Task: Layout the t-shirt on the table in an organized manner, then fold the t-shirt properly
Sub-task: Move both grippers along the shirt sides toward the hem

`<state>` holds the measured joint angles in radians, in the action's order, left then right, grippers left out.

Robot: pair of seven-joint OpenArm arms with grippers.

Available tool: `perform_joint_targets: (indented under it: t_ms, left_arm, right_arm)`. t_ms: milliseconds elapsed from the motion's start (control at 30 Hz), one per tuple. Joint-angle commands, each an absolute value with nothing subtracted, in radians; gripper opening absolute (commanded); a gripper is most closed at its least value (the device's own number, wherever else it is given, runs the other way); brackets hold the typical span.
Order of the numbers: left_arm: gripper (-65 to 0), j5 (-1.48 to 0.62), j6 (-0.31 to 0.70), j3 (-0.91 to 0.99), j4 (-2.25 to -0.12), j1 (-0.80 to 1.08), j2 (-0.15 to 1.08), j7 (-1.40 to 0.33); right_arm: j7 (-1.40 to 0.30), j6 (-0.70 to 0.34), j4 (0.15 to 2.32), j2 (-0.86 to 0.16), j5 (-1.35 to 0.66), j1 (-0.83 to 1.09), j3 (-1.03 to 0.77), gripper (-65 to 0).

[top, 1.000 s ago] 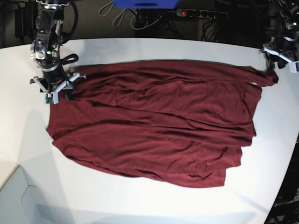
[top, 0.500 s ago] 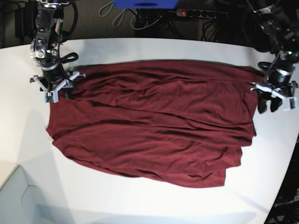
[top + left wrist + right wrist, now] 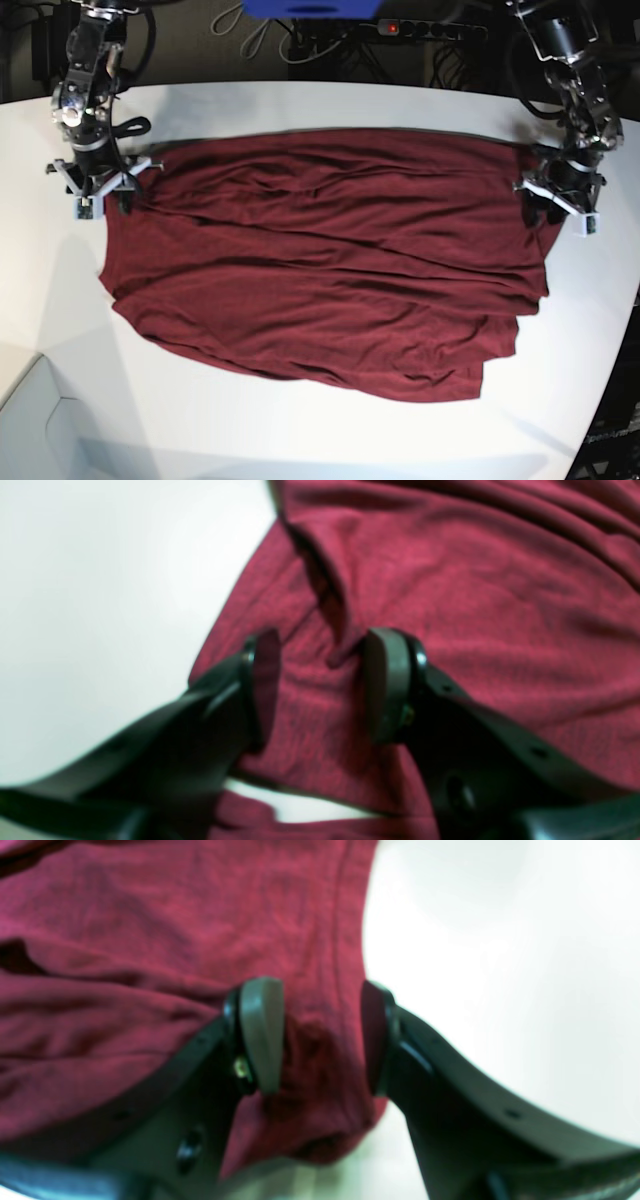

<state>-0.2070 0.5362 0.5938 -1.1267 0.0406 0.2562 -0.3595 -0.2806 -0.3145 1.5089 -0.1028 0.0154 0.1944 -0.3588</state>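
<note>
The left gripper stands spread over the maroon long-sleeved t-shirt, its pads apart with a raised fold of cloth between them, not pinched. The right gripper is likewise spread, straddling the shirt's hemmed edge beside the white counter. In the base view the shirt lies wide and wrinkled across the counter, a gripper at each far corner. Beyond the counter's far edge sits a power strip.

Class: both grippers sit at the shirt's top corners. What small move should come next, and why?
Probably close both. The left gripper and right gripper each straddle an edge of the dark maroon thin-fabric t-shirt with jaws apart, not yet pinching it.
</note>
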Motion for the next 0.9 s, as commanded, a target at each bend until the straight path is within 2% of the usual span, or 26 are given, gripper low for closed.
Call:
perform_joint_targets:
  t_ms: [0, 267, 533, 867]
  left_arm:
    - [-37.5, -0.176, 0.522, 0.601, -1.102, 0.05, 0.278, -0.421]
    - [-37.5, -0.177, 0.532, 0.745, -1.116, 0.097, 0.282, -0.423]
    - [-37.5, -0.179, 0.532, 0.766, -1.125, 0.113, 0.278, -0.423]
    - [-37.5, -0.179, 0.532, 0.765, -1.4, 0.079, 0.197, -0.43]
  right_arm:
    - [-0.257, -0.312, 1.523, -0.124, 0.007, 0.186, -0.361, -39.2]
    - [-0.257, -0.312, 1.523, -0.124, 0.007, 0.191, -0.357, -39.2]
    - [-0.255, -0.312, 1.478, -0.122, 0.005, 0.186, -0.357, -39.2]
    - [-0.255, -0.312, 1.515, -0.124, 0.005, 0.147, -0.357, -39.2]
